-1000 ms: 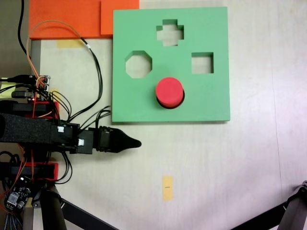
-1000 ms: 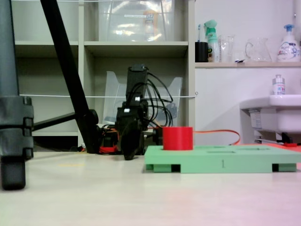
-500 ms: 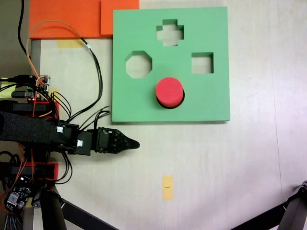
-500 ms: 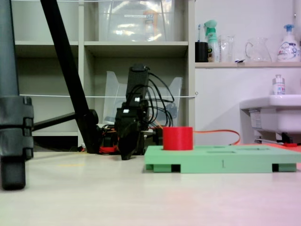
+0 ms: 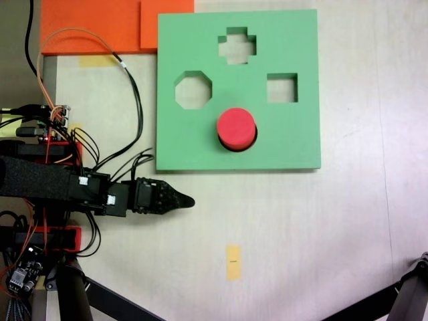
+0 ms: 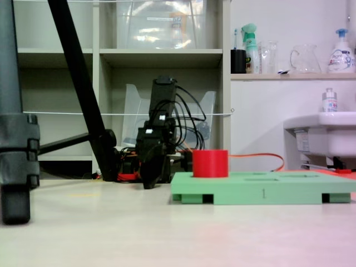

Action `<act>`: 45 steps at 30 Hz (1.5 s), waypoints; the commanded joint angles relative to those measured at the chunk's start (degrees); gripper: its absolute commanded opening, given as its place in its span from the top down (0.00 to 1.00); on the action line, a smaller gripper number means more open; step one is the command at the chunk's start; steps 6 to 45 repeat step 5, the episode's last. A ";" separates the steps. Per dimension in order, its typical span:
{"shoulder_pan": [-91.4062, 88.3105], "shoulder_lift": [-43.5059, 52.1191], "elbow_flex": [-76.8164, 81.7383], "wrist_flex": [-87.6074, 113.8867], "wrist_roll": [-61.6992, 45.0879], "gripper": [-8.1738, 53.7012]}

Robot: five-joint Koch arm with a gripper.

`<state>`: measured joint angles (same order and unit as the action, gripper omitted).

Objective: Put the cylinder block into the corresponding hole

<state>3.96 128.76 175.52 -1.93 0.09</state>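
The red cylinder block (image 5: 236,126) stands upright in the round hole (image 5: 231,148) of the green foam board (image 5: 294,134); only a dark sliver of the hole shows at its lower edge. From the low side, the cylinder block (image 6: 210,162) rises above the board (image 6: 261,193). My gripper (image 5: 190,200) lies low over the table just below the board's lower left corner, well apart from the cylinder. Its jaws meet in a single point and hold nothing. The gripper (image 6: 148,182) hangs left of the board in that view.
Octagonal (image 5: 193,90), cross-shaped (image 5: 237,45) and square (image 5: 281,87) cutouts are open. Orange foam sheets (image 5: 93,23) lie at the top left, and cables (image 5: 130,100) loop beside the arm's base. A yellow tape strip (image 5: 233,261) marks the table, and tripod legs (image 5: 114,301) cross the bottom.
The gripper has drawn back a few pixels to the left and turned slightly, then held still. The cylinder and board have not moved.
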 commanded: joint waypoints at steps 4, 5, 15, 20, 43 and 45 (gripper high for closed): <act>0.88 4.04 4.13 1.41 -0.26 0.32; 0.88 4.04 4.13 1.41 -0.26 0.32; 0.88 4.04 4.13 1.41 -0.26 0.32; 0.88 4.04 4.13 1.41 -0.26 0.32; 0.88 4.04 4.13 1.41 -0.26 0.32; 0.88 4.04 4.13 1.41 -0.26 0.32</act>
